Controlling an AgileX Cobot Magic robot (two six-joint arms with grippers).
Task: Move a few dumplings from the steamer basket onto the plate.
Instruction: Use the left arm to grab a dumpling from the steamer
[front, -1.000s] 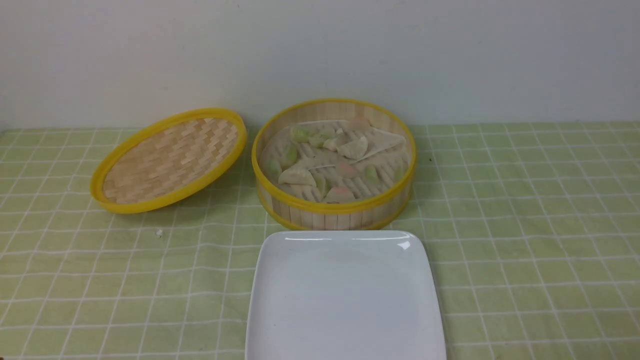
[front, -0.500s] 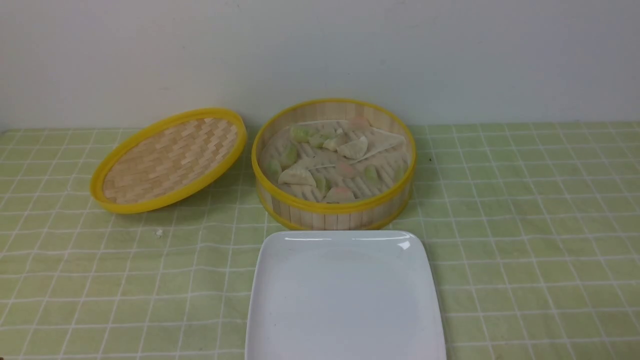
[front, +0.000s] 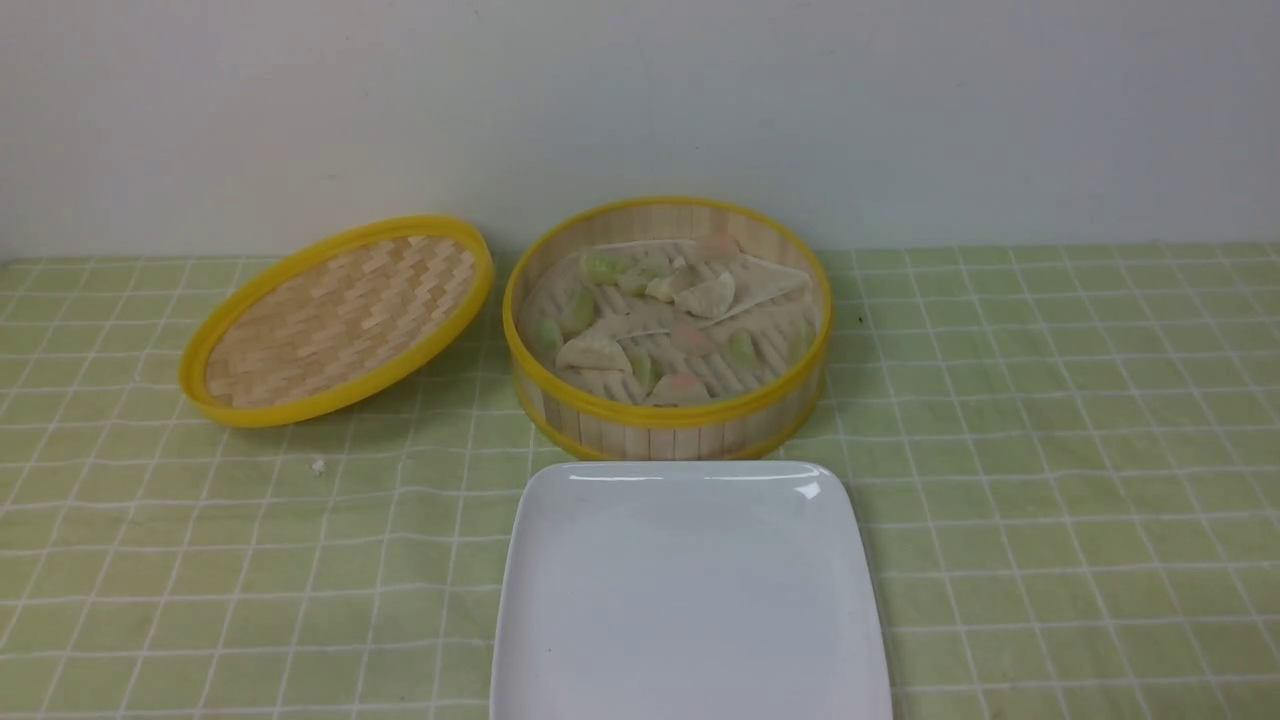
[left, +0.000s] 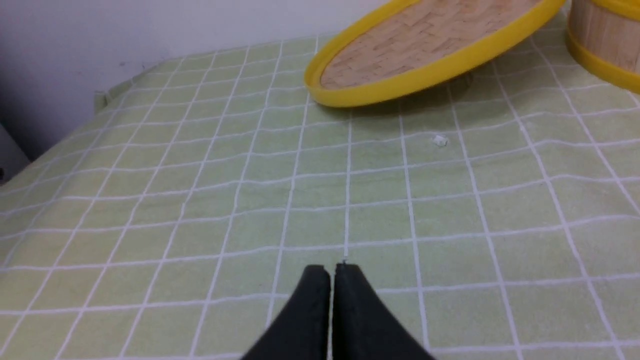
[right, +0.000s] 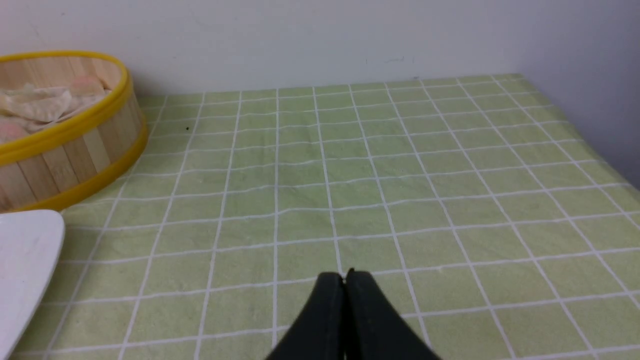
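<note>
The green checked table (front: 1050, 450) carries the white plate (front: 690, 600) at its near edge. Just behind it stands the steamer basket (front: 670, 435), with the dumplings (front: 595, 352) inside. A woven lid (front: 335, 320) sits tilted at its left. The left fingers (left: 315, 305) and right fingers (right: 327, 305) are pressed together, holding nothing, above the cloth.

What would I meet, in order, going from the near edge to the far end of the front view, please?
plate → steamer basket, holding the dumplings → wall. The lid is left out: it lies off to the left, level with the basket in depth.
</note>
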